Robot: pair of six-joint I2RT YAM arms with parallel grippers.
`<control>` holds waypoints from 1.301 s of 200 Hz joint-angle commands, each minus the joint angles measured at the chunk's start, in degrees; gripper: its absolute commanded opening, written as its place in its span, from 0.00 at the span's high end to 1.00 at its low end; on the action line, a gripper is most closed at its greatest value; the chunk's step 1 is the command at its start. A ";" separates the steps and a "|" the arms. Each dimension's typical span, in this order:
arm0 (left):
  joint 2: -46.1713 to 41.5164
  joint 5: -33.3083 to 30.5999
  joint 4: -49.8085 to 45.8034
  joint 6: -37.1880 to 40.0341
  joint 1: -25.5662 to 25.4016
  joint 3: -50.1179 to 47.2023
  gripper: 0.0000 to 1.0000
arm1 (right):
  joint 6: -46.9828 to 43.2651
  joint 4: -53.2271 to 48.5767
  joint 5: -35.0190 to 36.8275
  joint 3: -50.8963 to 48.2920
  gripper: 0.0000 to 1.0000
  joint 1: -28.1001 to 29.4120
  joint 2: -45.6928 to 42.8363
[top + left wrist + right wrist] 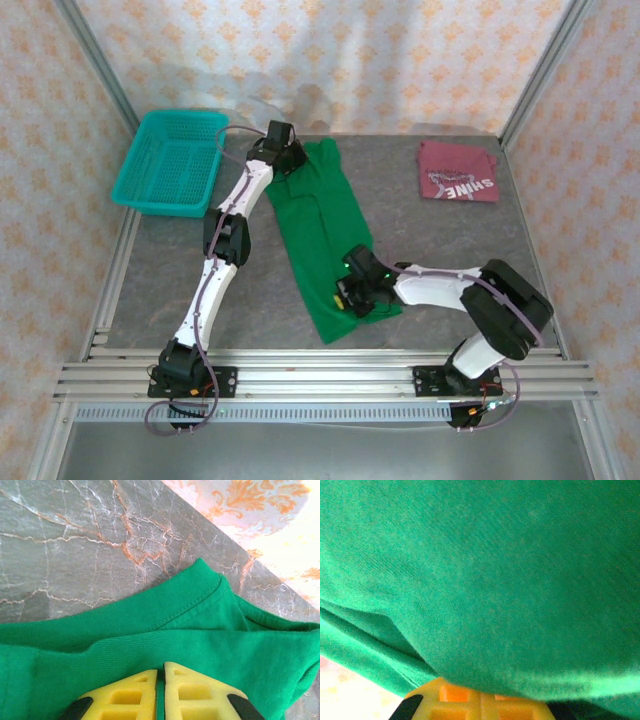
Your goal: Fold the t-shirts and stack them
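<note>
**Both grippers at the green shirt**

The left gripper [161, 669] is starting to open its yellow fingers [127, 697], with a thin sliver of green cloth showing between them. It is over the green shirt [320, 225] at its far end, just short of the stitched collar. Beyond the collar the grey marbled table [440, 250] is showing.

The right gripper [350, 295] is clenched tight at the near end of the same shirt. Green cloth is draping over its fingertips, so it is gripping the fabric there.

Between the two grippers the green shirt is lying as a long, narrow strip down the middle of the table, slanting from far left to near right.

The maroon shirt [458, 172], with white lettering, is sitting folded at the far right, well apart from the green one. A teal basket [165, 207] is standing at the far left, near the left arm.
</note>
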 commanded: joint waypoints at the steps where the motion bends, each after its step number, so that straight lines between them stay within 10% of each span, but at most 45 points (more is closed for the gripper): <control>1: 2.21 -0.79 -0.38 -0.98 0.83 0.54 0.89 | 10.75 4.29 0.30 -3.74 1.00 5.50 5.32; 44: -0.65 1.44 0.04 -0.70 0.88 0.46 0.88 | 16.49 10.75 4.70 -3.42 0.98 11.75 5.67; 66: -5.19 5.90 1.54 -2.81 0.57 0.29 0.54 | 14.19 10.11 6.98 -3.83 0.90 11.43 0.91; 94: -13.61 9.62 1.37 -3.51 -0.74 -0.12 0.25 | 2.97 -5.97 7.28 1.59 0.66 11.09 -7.40; 155: -36.32 9.47 -17.85 7.70 -6.30 -8.85 0.19 | -23.62 -36.52 12.33 8.54 0.30 4.11 -30.06; 210: -73.33 2.19 -18.87 12.22 -14.87 -61.34 0.22 | -58.83 -51.59 5.53 14.24 0.28 -8.28 -27.99; 260: -96.33 -0.80 -20.52 1.72 -25.21 -99.26 0.35 | -68.00 -47.79 1.30 14.44 0.29 -10.12 -19.05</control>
